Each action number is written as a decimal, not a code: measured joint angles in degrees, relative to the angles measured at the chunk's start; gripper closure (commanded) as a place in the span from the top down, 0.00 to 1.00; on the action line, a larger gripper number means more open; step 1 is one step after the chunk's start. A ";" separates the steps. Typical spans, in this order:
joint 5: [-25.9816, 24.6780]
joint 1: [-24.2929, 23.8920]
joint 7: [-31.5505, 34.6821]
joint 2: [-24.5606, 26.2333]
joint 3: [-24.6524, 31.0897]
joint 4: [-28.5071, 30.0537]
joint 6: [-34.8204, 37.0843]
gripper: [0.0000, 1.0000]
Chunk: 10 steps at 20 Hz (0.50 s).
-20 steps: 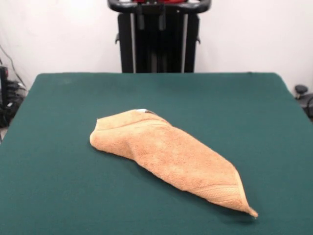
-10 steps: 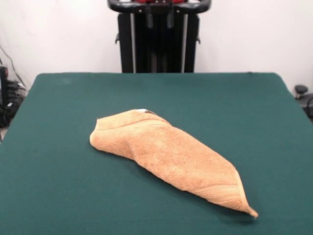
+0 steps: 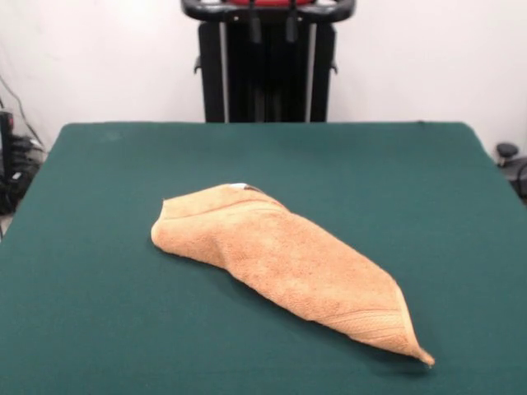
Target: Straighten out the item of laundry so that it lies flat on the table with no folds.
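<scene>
The light orange-tan towel [image 3: 288, 263] lies folded over itself in a long wedge on the dark green table [image 3: 90, 321]. It runs from a blunt bunched end at centre left to a pointed corner at the near right. Its woven border band [image 3: 375, 322] shows near that point, and a small white tag [image 3: 239, 186] peeks out at the far edge. Only the tips of my gripper [image 3: 272, 31] show at the top edge, high above the table's far side and well away from the towel. The two fingers [image 3: 255, 31] hang apart with nothing between them.
The black pedestal [image 3: 268, 82] stands behind the table's far edge. Cables and dark gear [image 3: 12, 164] sit off the left edge, and a small black object [image 3: 506, 152] sits off the right edge. Bare green top surrounds the towel on all sides.
The gripper tips at the top edge have shifted a little to the right in the picture. The towel has not moved.
</scene>
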 measured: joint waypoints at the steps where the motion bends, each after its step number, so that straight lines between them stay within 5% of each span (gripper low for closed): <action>1: 0.12 0.15 0.00 0.07 0.76 -1.08 2.55 1.00; 10: 0.07 3.00 0.00 1.52 1.81 -9.64 10.54 1.00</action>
